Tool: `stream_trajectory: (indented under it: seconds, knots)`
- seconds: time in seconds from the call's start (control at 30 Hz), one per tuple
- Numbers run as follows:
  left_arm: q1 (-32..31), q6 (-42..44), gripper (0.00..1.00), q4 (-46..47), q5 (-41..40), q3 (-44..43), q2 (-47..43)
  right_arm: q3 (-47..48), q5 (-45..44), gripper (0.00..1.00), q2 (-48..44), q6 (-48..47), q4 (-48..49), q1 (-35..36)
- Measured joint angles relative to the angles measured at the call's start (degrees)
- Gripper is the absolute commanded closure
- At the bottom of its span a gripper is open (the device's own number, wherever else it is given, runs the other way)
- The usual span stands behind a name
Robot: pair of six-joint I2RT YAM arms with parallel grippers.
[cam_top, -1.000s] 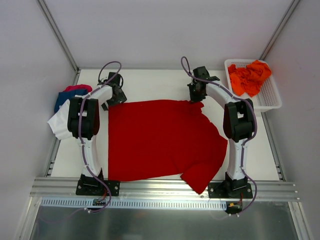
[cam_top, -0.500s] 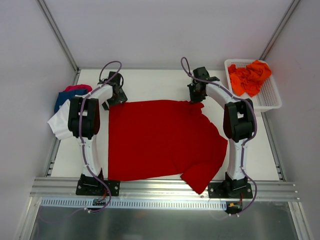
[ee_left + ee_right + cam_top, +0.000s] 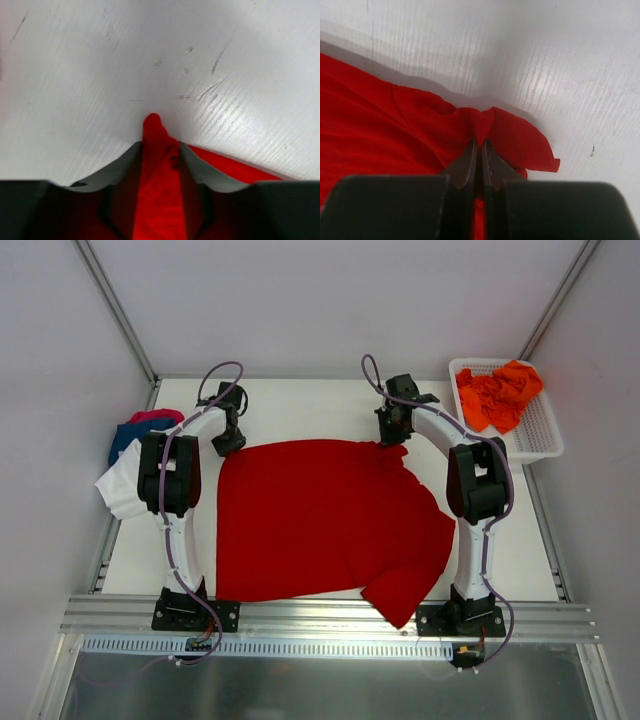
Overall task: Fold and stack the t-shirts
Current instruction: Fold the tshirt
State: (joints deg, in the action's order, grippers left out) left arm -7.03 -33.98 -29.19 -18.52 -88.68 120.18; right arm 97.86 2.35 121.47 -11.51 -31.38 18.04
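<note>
From above, the red t-shirt lies spread flat across the middle of the table, its bottom hem to the left. One sleeve reaches toward the near edge, beside the right arm's base. The left gripper sits at the shirt's far left corner and the right gripper at its far right corner, both low on the cloth. At the far right of the table stands a white basket with crumpled orange t-shirts inside. Off the table's left edge is a small pile of a pink t-shirt, a blue t-shirt and a white t-shirt; how they overlap is hard to tell.

In the left wrist view, the two fingers stand a narrow way apart with a bunched ridge of red cloth pinched between them. Its tip pokes out past the fingertips over the scuffed white tabletop.

In the right wrist view, the jaws are pressed almost together on a thin fold of the red shirt. The cloth puckers up into the grip, and a loose flap lies on the table just to the right.
</note>
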Motion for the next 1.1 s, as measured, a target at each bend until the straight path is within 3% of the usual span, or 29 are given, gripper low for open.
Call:
stream_trajectory:
  seconds: [0.07,0.13,0.43,0.8,1.1]
  knots:
    - [0.0,-0.22,0.84,-0.15,-0.02,0.0,0.04,-0.46,0.02,1.0,-0.02,0.02,0.79,0.0]
    - [0.0,-0.46,0.9,-0.26,-0.09,0.0,0.04,-1.05,0.04,1.0,-0.02,0.04,1.51,-0.07]
    - [0.0,-1.16,0.99,0.2,-0.2,0.79,-0.26,-3.1,0.02,1.0,-1.53,0.07,3.1,-0.17]
    - [-0.55,-1.6,0.98,0.2,-1.51,9.2,-7.19,-7.28,0.24,1.0,-12.35,0.11,3.69,-0.17]
    - [-4.39,-1.6,0.96,0.2,-5.79,14.84,-15.54,-11.41,0.15,1.0,-14.08,0.31,3.34,-0.15]
